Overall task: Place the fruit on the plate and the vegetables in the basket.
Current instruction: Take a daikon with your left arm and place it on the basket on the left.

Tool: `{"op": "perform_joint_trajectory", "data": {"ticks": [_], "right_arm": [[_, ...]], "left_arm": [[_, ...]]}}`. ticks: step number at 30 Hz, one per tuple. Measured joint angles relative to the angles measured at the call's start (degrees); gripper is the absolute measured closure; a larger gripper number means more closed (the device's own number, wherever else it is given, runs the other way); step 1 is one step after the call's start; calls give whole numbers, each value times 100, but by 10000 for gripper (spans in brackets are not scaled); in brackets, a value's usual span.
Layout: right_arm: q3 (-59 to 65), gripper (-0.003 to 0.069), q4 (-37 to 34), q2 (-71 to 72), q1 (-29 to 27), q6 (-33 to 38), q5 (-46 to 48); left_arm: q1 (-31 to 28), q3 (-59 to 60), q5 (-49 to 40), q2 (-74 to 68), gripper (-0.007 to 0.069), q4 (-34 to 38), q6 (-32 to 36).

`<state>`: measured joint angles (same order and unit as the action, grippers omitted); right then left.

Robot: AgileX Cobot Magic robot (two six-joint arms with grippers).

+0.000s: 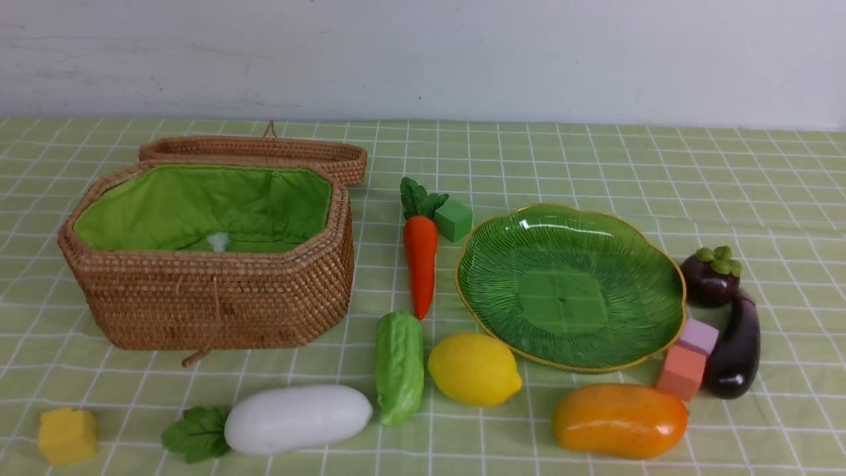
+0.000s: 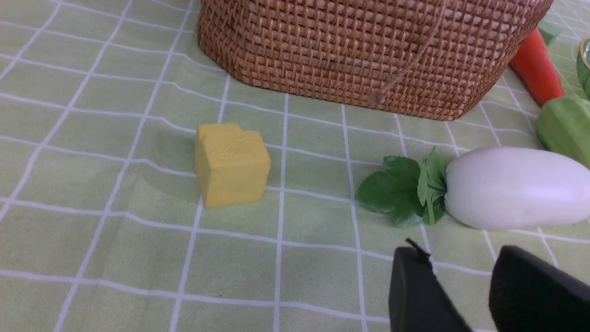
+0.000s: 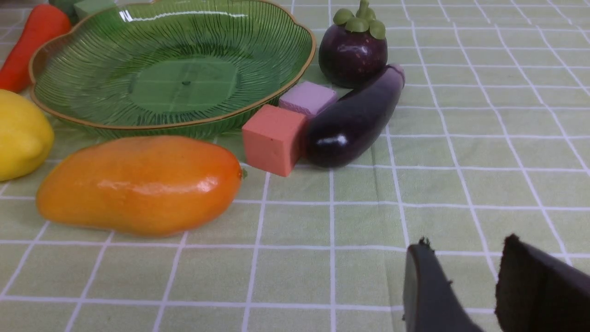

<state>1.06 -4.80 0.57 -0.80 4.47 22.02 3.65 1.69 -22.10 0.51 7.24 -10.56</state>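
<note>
The green leaf-shaped plate (image 1: 615,244) lies bare at centre right, and the wicker basket (image 1: 218,297) stands open at left with its green lining showing. Lemon (image 1: 474,368), mango (image 1: 619,420) and mangosteen (image 1: 710,277) rest on the cloth around the plate. Carrot (image 1: 421,261), cucumber (image 1: 399,367), white radish (image 1: 297,418) and eggplant (image 1: 735,347) also lie on the cloth. Neither arm shows in the front view. My left gripper (image 2: 461,258) hovers open and empty near the radish (image 2: 514,186). My right gripper (image 3: 463,246) hangs open and empty, short of the mango (image 3: 138,184) and eggplant (image 3: 352,120).
Foam cubes lie about: yellow (image 1: 67,434) at front left, green (image 1: 453,219) beside the carrot's leaves, pink (image 1: 681,371) and lilac (image 1: 698,336) between plate and eggplant. The basket's lid (image 1: 264,149) lies back behind it. A white wall bounds the far table edge.
</note>
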Motion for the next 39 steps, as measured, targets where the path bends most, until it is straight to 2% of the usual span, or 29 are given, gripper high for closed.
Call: {"op": "perform_joint_trajectory", "data": {"ticks": [17, 18, 19, 22, 25, 30, 35, 37, 39], "right_arm": [[0, 418, 0, 0, 0, 0, 0], [0, 418, 0, 0, 0, 0, 0], [0, 418, 0, 0, 0, 0, 0], [0, 418, 0, 0, 0, 0, 0], [0, 418, 0, 0, 0, 0, 0], [0, 418, 0, 0, 0, 0, 0], [0, 418, 0, 0, 0, 0, 0], [0, 418, 0, 0, 0, 0, 0], [0, 418, 0, 0, 0, 0, 0]], "left_arm": [[0, 0, 240, 0, 386, 128, -14], [0, 0, 528, 0, 386, 556, -159], [0, 0, 562, 0, 386, 624, -186], [0, 0, 1179, 0, 386, 2052, -764], [0, 0, 1719, 0, 386, 3161, -1016], [0, 0, 2495, 0, 388, 3964, -1030], [0, -334, 2036, 0, 486, 3890, -969], [0, -758, 1436, 0, 601, 3661, -690], [0, -1218, 850, -64, 638, 3476, -276]]}}
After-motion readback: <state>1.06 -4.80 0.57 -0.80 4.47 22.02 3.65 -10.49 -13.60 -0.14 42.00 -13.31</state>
